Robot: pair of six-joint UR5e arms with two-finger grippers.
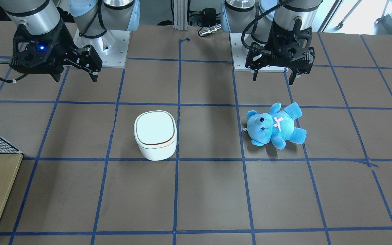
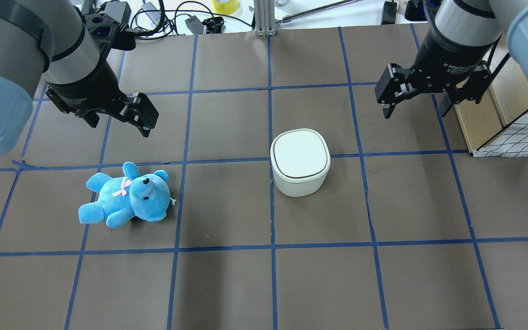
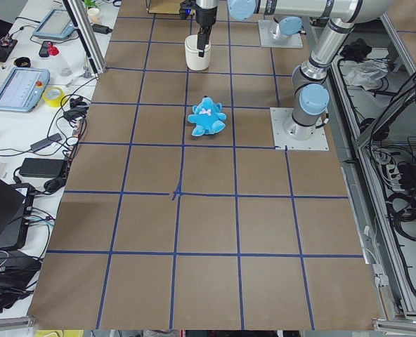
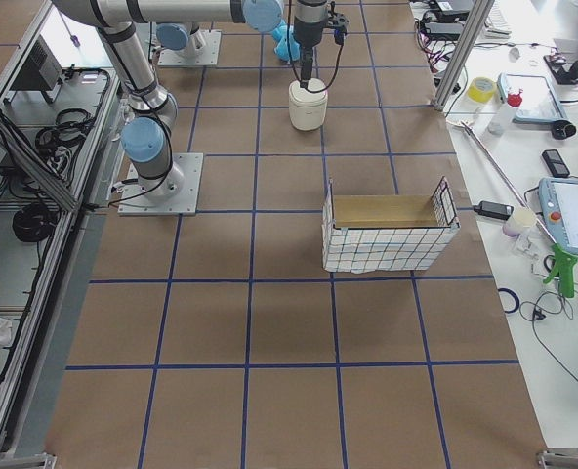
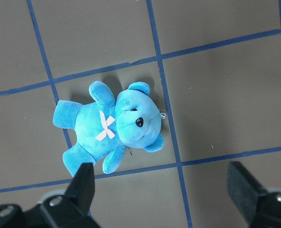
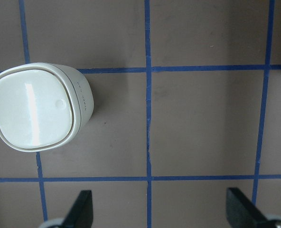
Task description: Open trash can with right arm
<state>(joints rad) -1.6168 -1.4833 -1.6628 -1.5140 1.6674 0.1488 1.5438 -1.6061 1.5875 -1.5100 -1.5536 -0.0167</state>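
1. One trash can [image 2: 299, 161] is set upright near the table's middle, its flat lid up (a small round dimple is seen on the lid in the right wrist view).
2. It is found lower than the right gripper [image 2: 413, 114] and toward the centre from it, well apart. No long axis is offered by its rounded-square shape, and this gripper is judged the nearer one.
3. The jaws of both grippers are held spread, with nothing between them. The left gripper [image 2: 119, 128] is held above the blue bear [image 2: 126, 201].
4. The brown table [image 2: 227, 284] is taped in blue squares, and a wire basket [image 2: 511, 133] is placed at the right edge.

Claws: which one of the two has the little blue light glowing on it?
The right claw, the one nearer the white trash can. The left claw, by the blue teddy, shows no light.
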